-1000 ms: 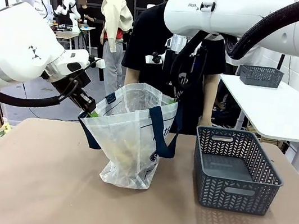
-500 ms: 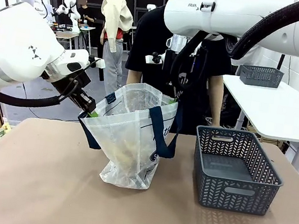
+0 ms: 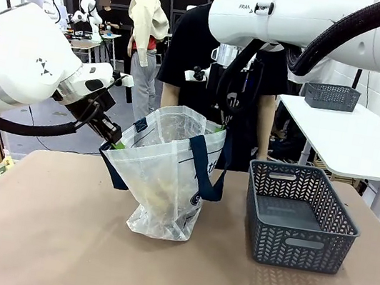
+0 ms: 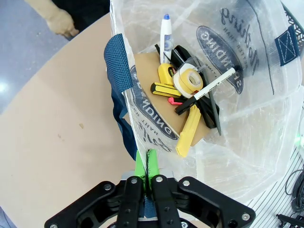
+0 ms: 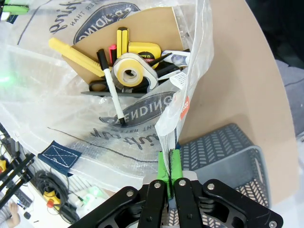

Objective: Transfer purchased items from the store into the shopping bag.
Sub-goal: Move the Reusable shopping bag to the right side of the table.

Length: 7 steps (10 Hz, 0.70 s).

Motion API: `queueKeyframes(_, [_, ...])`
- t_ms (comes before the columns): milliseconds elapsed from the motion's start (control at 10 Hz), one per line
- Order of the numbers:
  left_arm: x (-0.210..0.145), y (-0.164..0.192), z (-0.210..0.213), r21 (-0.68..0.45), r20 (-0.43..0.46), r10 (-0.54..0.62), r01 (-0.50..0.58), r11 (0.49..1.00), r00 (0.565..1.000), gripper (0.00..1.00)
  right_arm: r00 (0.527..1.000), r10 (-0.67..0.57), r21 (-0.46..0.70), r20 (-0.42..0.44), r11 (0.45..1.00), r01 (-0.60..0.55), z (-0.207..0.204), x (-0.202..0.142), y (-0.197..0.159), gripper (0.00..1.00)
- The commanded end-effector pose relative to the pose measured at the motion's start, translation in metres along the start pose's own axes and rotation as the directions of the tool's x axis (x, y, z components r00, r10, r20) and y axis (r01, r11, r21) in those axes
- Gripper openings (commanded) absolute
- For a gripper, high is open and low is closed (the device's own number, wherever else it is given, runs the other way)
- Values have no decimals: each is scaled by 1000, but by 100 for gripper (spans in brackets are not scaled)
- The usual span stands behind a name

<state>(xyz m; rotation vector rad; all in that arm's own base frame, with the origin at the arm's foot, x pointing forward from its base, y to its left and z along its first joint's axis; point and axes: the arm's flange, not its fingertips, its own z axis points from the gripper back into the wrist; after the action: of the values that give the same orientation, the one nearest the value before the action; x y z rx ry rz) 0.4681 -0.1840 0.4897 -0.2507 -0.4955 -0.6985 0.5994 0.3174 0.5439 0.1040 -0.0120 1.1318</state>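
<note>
The bag [image 3: 162, 181] stands upright on the desk [image 3: 45, 235], its mouth pulled wide between the 2 arms. The left fingers [image 4: 145, 166] are pressed together on the thin plastic rim, just beside a navy handle [image 4: 118, 61]. In the front view they grip the bag's left edge. The right fingers [image 5: 169, 166] are likewise clamped on the opposite rim, the plastic caught between their green pads. From the front they sit behind the bag's far right edge and are mostly hidden, so the grip there seems firm but is clear only from the wrist.

The items lie in a heap at the bottom of the bag, on a tan card [image 4: 152, 99]:
- a roll of tape [image 4: 190, 78]
- a yellow tape measure [image 4: 166, 73]
- a yellow cutter [image 4: 187, 130]
- a white marker [image 4: 213, 84], lying across the heap
- a pen with a blue cap [image 4: 165, 28], leaning against the bag wall

The basket [image 3: 301, 218] sits on the desk just right of the bag, apart from it, its grey floor showing.

A person in a black shirt [image 3: 190, 48] stands at the far side of the desk, behind the bag.
</note>
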Motion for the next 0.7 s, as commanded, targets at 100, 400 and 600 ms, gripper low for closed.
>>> queueKeyframes(100, [0, 0, 1, 4, 6, 9, -9, 1000, 1000, 0, 1000, -1, 1, -1, 1000, 1, 0, 0, -1, 0])
queueKeyframes(400, [0, 0, 1, 4, 6, 9, -9, 1000, 1000, 0, 1000, -1, 1, -1, 1000, 1, 0, 0, -1, 0])
queueKeyframes(600, [0, 0, 1, 4, 6, 9, -9, 1000, 1000, 0, 1000, -1, 1, -1, 1000, 1, 0, 0, -1, 0])
